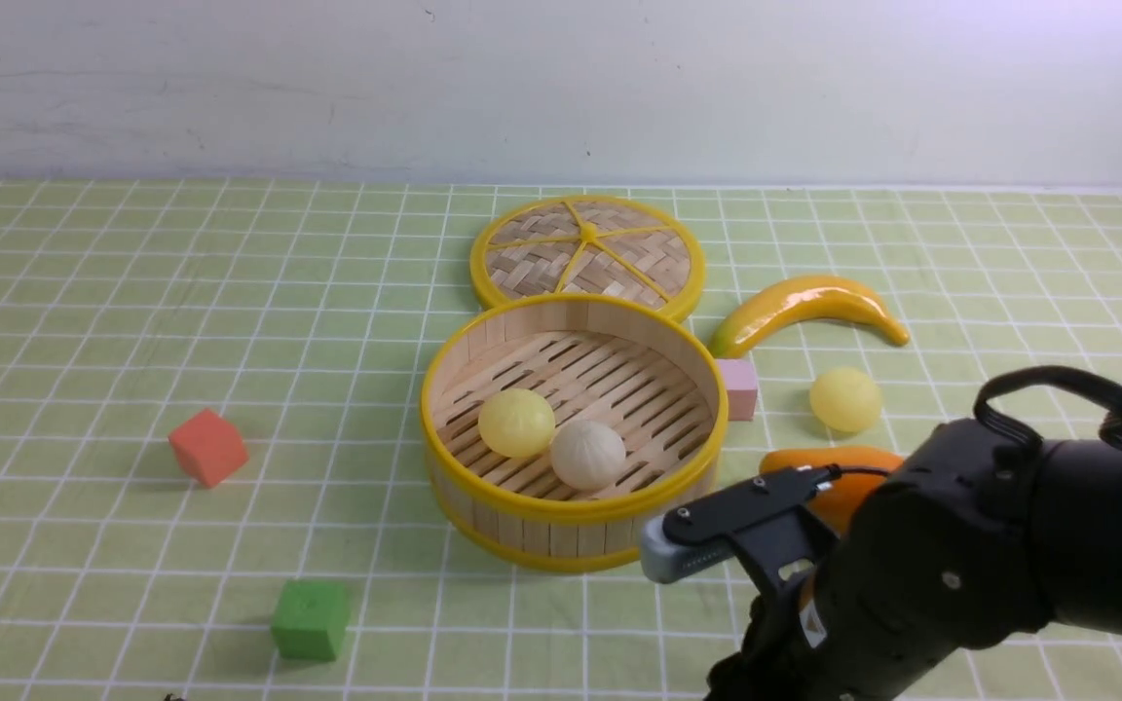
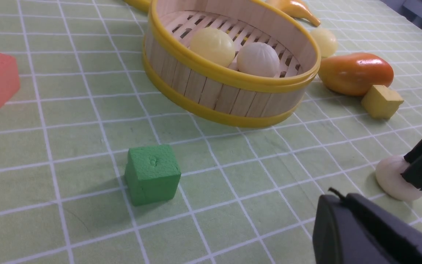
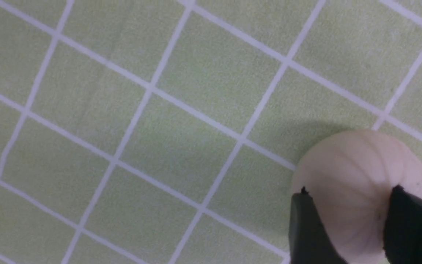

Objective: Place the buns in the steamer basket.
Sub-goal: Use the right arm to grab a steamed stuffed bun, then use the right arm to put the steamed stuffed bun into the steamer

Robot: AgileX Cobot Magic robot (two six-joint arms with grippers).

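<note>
Right wrist view: lowered right gripper (image 3: 350, 198) holds its open jaws around an off-white bun (image 3: 357, 165) on the cloth (image 3: 123, 110)

The right arm (image 1: 960, 555) is rounded and matte black, with a looped black cable (image 1: 1048, 382) and a grey block (image 1: 675, 562). The right gripper (image 3: 350, 216) has black jaws.

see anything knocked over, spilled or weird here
Nothing stands out. Two buns lie in the basket, a yellow bun sits on the cloth, and a white bun is at the right jaws. Nothing spilled, tipped or damaged.
</note>
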